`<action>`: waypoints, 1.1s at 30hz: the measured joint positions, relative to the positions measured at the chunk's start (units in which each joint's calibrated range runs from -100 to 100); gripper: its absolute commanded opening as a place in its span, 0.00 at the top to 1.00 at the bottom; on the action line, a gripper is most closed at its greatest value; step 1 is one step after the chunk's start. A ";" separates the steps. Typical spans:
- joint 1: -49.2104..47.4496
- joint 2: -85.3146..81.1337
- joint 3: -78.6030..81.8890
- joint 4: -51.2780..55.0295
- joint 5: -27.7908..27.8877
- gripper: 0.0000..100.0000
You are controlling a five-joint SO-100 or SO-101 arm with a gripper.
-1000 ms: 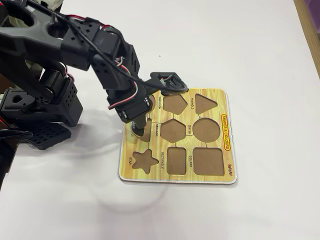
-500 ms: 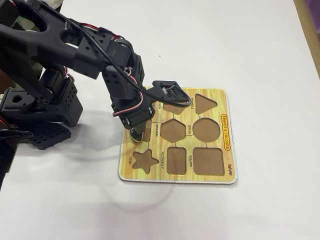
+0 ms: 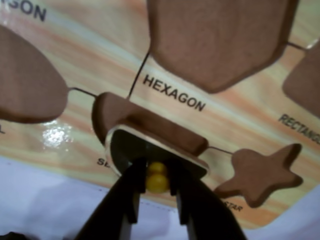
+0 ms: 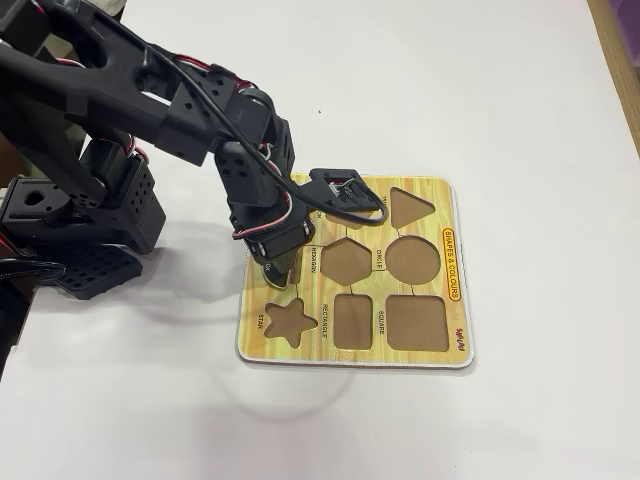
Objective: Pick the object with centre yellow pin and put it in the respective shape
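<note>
While clamped on the yellow knob (image 3: 156, 182), the tool (image 3: 156, 196) holds the dark semicircle piece (image 3: 125, 152) tilted at the semicircle cutout (image 3: 145, 125) of the shapes board (image 4: 420, 355), near edge raised, beside the star cutout (image 3: 262, 172).

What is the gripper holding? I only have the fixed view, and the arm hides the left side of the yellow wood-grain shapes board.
Observer: In the wrist view, the black two-finger gripper is shut on the round yellow knob of the dark semicircle piece with a cream rim.
Operator: Is it at the right hole?
Observer: It is at the near edge of the brown semicircle cutout, left of the star-shaped cutout in that view.
Operator: Is it seated flush?
Observer: It does not look so. A strip of the cutout's brown floor shows beyond the piece's far edge.
</note>
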 measured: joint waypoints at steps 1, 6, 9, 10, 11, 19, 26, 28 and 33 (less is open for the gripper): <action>0.00 0.09 0.00 0.00 0.00 0.96; 0.00 0.17 -0.36 -0.09 0.00 0.96; 0.00 0.17 -0.36 -0.26 0.00 0.96; 0.00 0.52 -0.45 -0.26 -0.10 0.96; 0.00 0.95 -0.90 -0.26 -0.10 0.96; -1.78 4.04 -3.87 -0.26 -0.10 0.96; -3.65 6.27 -6.38 -0.26 -0.36 0.96; -3.74 6.27 -6.38 -0.26 -0.16 0.96; -4.40 6.27 -6.38 -0.26 -0.31 0.96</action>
